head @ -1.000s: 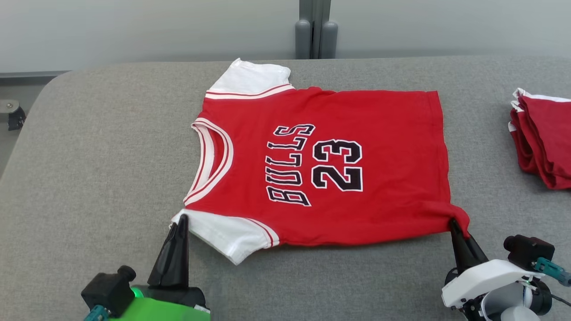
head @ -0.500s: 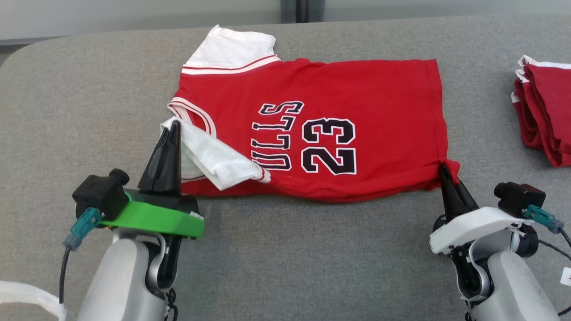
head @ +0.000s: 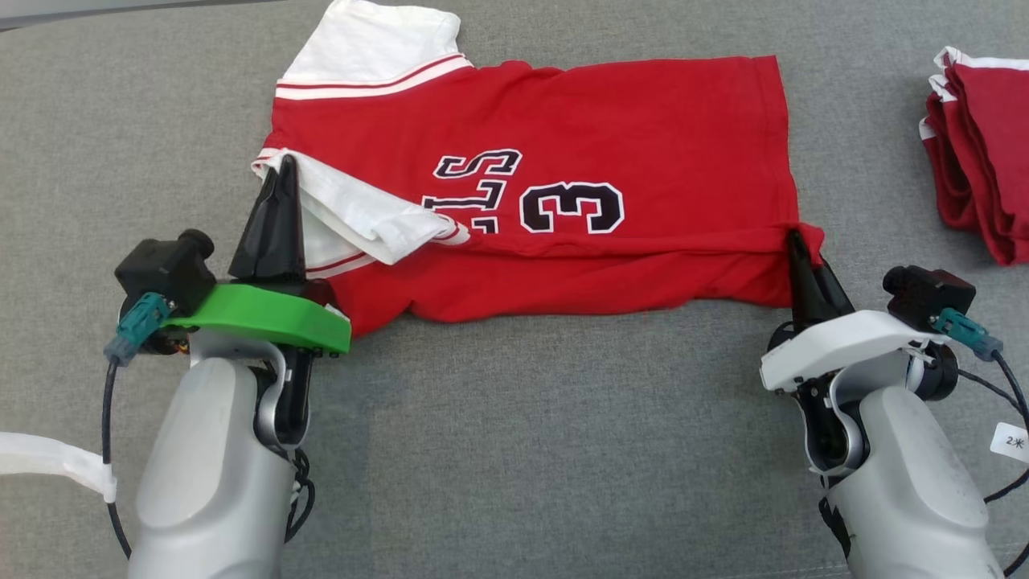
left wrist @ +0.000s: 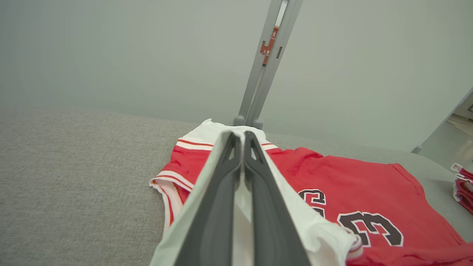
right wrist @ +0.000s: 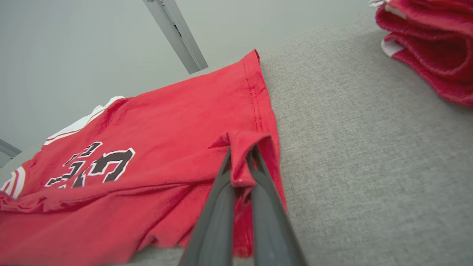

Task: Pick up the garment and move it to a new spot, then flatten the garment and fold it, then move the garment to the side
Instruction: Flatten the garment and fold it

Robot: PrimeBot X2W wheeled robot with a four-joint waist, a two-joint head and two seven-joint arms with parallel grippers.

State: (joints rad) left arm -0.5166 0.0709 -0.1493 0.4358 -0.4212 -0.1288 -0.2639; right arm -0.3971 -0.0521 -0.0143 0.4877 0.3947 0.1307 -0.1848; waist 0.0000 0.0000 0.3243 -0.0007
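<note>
While the red-and-white printed jersey [head: 643, 112] lies spread on the grey fabric tabletop [head: 522, 450], you have your left gripper [head: 284, 166] clamped on its near white sleeve [head: 366, 211], held over the chest, and your right gripper [head: 794, 238] pinching the near hem corner [head: 810, 241].

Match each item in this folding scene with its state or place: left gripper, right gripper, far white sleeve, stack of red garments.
Column A
1. left gripper
2. right gripper
3. far white sleeve
4. stack of red garments

Column B
a. lying apart from the jersey, at the right side of the table
b. shut on the jersey's red hem corner
c. spread flat on the table
d. shut on the near white sleeve, lifted over the jersey

Pairs: 1-d, 2-b, 3-c, 4-a
</note>
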